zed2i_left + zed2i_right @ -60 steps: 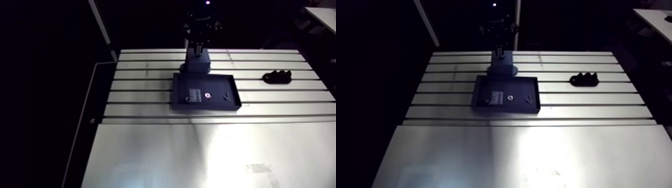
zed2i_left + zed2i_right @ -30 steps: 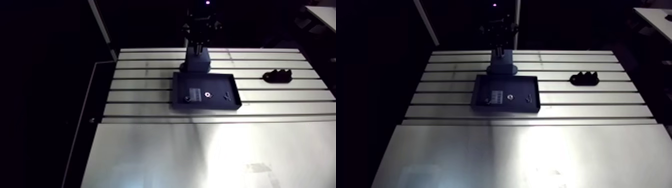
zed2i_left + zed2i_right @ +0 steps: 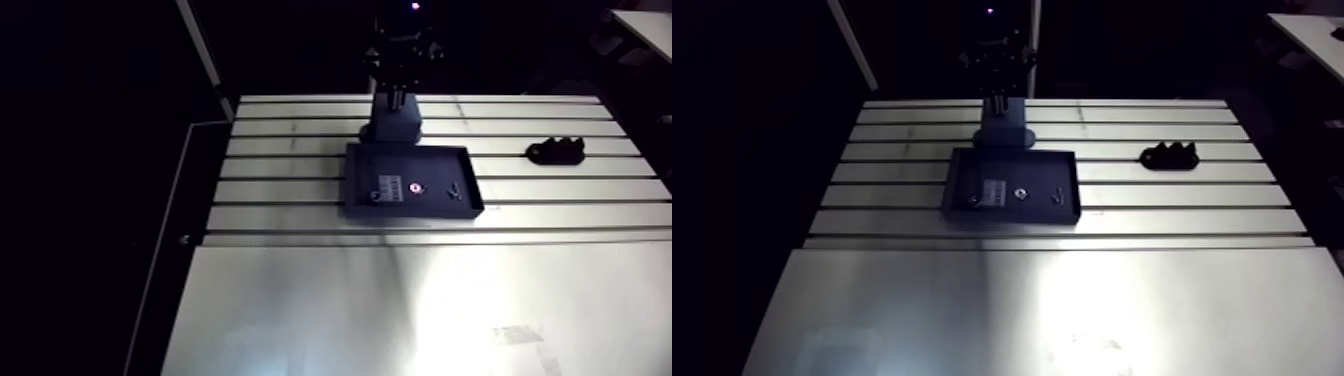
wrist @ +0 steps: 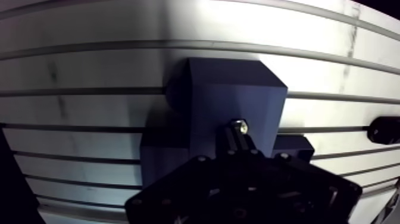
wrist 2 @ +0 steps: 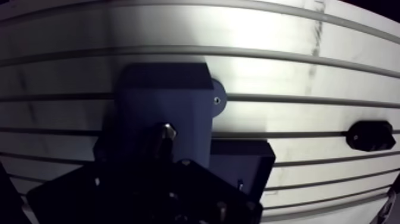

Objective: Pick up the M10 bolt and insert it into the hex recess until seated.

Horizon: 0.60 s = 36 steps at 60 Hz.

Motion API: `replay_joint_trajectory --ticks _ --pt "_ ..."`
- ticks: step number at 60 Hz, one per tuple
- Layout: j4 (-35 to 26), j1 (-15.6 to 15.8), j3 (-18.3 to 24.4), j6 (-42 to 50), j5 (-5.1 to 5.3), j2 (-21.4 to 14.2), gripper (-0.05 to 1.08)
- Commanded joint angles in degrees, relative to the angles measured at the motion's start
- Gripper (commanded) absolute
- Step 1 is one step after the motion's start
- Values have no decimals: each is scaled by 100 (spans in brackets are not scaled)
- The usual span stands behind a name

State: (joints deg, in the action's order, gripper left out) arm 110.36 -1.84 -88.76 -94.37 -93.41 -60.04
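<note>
The tool [image 4: 238, 152] hangs straight down over a dark blue block [image 4: 238, 89] and, as far as I can make out in the wrist view, it is clamped on the bolt [image 4: 239, 126]. Its dark fingers close in around the shank. The bolt's bright end points away from the tool and sits at about the level of the block's top face. I'd guess it is held upright like this so it goes in square, with no tilt to jam it. I cannot see the recess itself, because the bolt hides it, so I cannot say whether the bolt is seated.

The block is a matte, plastic-looking lump with sharp corners and a rounded lug on each of two opposite sides. It sits at the far edge of a shallow dark tray [image 3: 440, 170], just beside it, which keeps the pick and the insert close together. The tray has a low rim and holds a pale label [image 3: 388, 186], a small shiny ring [image 3: 415, 187] and two tiny fasteners too small to name. Well off to the right lies a black knobbly fixture [image 3: 556, 152], clear of the work. The surface [image 3: 400, 300] is brushed aluminium. Its far half is slotted lengthwise, and its near half is smooth and glaring under the light.
</note>
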Motion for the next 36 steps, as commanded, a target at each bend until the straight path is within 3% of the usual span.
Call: replay_joint_trajectory --ticks 1,36 --pt "-1 0 -5 -7 -6 32 108" --pt "-306 16 193 -8 21 -162 108"
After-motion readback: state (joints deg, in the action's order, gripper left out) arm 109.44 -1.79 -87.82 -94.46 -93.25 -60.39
